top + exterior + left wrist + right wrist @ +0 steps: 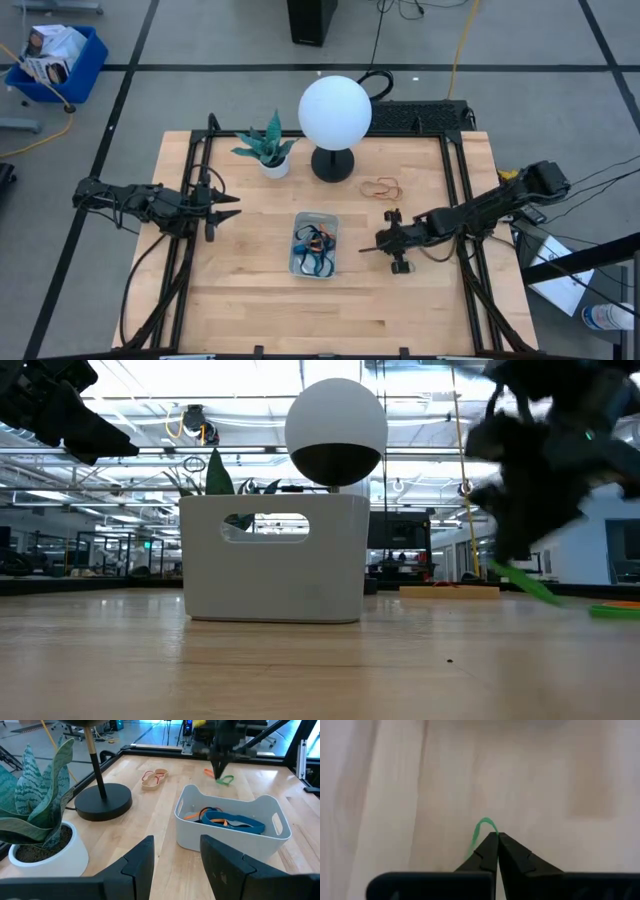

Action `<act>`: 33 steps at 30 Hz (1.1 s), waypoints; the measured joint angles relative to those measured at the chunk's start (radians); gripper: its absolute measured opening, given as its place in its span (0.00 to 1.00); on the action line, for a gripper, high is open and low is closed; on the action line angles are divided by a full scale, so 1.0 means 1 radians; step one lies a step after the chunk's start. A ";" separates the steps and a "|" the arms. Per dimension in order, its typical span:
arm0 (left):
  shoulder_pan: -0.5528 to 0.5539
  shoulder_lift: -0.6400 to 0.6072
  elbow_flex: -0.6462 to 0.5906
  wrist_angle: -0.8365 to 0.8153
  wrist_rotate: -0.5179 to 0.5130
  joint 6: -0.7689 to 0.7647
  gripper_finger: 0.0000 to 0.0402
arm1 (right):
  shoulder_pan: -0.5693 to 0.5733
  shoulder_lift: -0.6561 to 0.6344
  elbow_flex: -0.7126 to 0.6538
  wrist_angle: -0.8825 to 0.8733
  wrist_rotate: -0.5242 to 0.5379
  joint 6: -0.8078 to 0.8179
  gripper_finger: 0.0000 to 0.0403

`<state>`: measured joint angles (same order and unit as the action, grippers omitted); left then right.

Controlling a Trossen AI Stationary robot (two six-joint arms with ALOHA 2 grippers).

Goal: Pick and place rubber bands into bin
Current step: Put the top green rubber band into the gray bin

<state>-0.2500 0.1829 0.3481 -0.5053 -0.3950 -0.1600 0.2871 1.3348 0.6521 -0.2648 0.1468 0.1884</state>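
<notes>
Green rubber band (484, 827) pinched in right gripper (497, 838) jaws.

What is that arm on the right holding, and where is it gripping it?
The right gripper pinches a green rubber band at one end of its loop. The left gripper holds nothing.

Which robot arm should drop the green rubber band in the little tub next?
The right one, most likely. The right gripper is already pinched shut on the thin green rubber band, just beside the small white plastic bin. The left gripper waits open at the table's left edge, holding nothing.
</notes>
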 joint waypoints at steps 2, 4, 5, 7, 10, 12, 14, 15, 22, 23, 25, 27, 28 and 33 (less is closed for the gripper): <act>0.000 0.000 0.000 0.000 0.000 0.000 0.41 | -0.003 -0.046 0.000 0.043 0.083 0.014 0.00; 0.000 0.000 0.000 0.000 0.000 0.000 0.41 | -0.008 -0.093 0.000 0.094 0.154 0.024 0.00; 0.000 0.000 0.000 0.000 0.000 0.000 0.41 | -0.013 -0.118 0.000 0.128 0.189 0.027 0.00; 0.000 0.000 0.000 0.000 0.000 0.000 0.41 | -0.020 -0.167 0.001 0.199 0.248 0.035 0.00; 0.000 0.000 0.000 0.000 0.000 0.000 0.41 | -0.037 -0.228 0.001 0.296 0.305 0.033 0.00; 0.000 0.000 0.000 0.000 0.000 -0.001 0.41 | -0.054 -0.262 0.001 0.369 0.328 0.036 0.00; 0.000 0.000 0.000 0.000 0.000 -0.001 0.41 | -0.068 -0.286 0.002 0.433 0.328 0.034 0.00; 0.000 0.000 0.000 0.000 0.000 -0.001 0.41 | -0.073 -0.293 0.002 0.464 0.328 0.029 0.00; 0.000 0.000 0.000 0.000 0.000 -0.002 0.41 | -0.091 -0.307 0.002 0.640 0.323 -0.099 0.00; 0.000 0.000 0.000 0.000 0.000 -0.002 0.41 | -0.093 -0.307 0.002 0.652 0.322 -0.109 0.00; 0.000 0.000 0.000 0.000 0.000 -0.002 0.41 | -0.101 -0.308 0.005 0.653 0.320 -0.123 0.00; 0.000 0.000 0.000 0.000 0.000 -0.001 0.41 | -0.110 -0.307 0.022 0.626 0.286 -0.132 0.00; 0.000 0.000 0.000 0.000 0.000 -0.001 0.41 | -0.116 -0.306 0.039 0.604 0.264 -0.138 0.00; 0.000 0.000 0.000 0.000 0.000 -0.001 0.41 | -0.131 -0.261 0.210 0.408 0.215 -0.209 0.00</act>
<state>-0.2500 0.1833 0.3481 -0.5049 -0.3954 -0.1612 0.1560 1.0739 0.8624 0.1432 0.3614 -0.0202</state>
